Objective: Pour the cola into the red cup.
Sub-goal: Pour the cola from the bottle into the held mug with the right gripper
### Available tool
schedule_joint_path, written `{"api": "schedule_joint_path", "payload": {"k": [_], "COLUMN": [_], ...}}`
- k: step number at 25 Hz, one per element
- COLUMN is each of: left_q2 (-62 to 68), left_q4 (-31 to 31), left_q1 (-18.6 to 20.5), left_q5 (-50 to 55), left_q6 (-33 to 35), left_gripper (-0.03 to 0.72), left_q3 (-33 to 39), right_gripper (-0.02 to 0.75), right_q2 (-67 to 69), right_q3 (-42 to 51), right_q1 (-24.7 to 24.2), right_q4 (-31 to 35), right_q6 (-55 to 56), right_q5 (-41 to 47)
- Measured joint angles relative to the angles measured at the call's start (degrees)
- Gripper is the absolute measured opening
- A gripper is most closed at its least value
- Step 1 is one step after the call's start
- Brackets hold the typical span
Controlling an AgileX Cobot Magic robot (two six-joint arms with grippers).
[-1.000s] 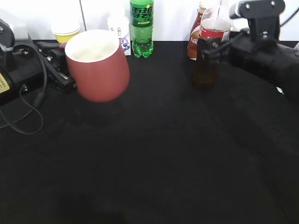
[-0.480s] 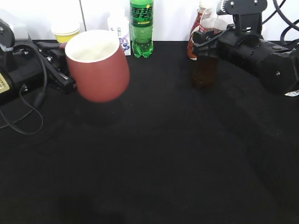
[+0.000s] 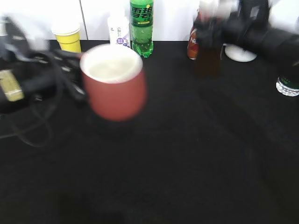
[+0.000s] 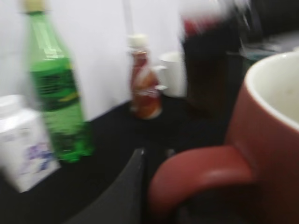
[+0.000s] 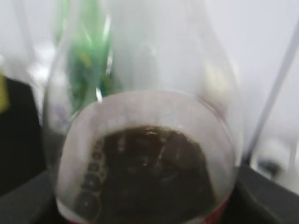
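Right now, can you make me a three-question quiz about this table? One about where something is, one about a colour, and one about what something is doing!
1. Where is the green bottle?
A. at the back, by the wall
B. inside the red cup
C. lying at the front edge

2. What colour is the inside of the red cup?
A. blue
B. white
C. black

3. What is the cola doing?
A. lying flat
B. pouring into the cup
C. standing upright, liquid still inside

Answers:
1. A, it stands against the white wall behind the cup in the exterior view.
2. B, the cup's opening shows pale white above its red wall.
3. C, the bottle is vertical at the right gripper, and the right wrist view shows dark liquid inside the clear bottle.
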Motion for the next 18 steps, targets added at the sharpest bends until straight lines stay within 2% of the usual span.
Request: {"api": "schedule_joint_path", "payload": {"k": [3, 5, 7, 11, 18], "left_q2": [0.04, 0.04, 0.06, 1.47, 5.75], "left_q4": [0.26, -0.64, -3.41, -7.21, -7.08], "left_q1": [-4.85, -7.60, -9.02, -9.07, -9.07], "left_q5": [6.18, 9.34, 12.26, 14.19, 13.81], "left_q6": [-0.39, -0.94, -1.11, -1.37, -1.37], "left_gripper": [0.070, 0.070, 0.070, 0.070, 0.070], "left_q3": [-5.23, -9.60, -12.76, -16.07, -19.17], "right_gripper": [0.482, 0.482, 0.482, 0.482, 0.482], "right_q2": [-5.87, -8.77, -11.10, -12.45, -12.45], "right_q3": [0.00, 0.00, 0.00, 0.00, 0.00], "right_q1": [0.00, 0.00, 0.00, 0.00, 0.00], "right_q4": [-10.80, -15.30, -16.31, -16.54, -17.49], "right_q6": [0.00, -0.77, -9.22, -26.52, -46.72], "right_q5": [3.00, 3.77, 3.91, 3.67, 1.46]}}
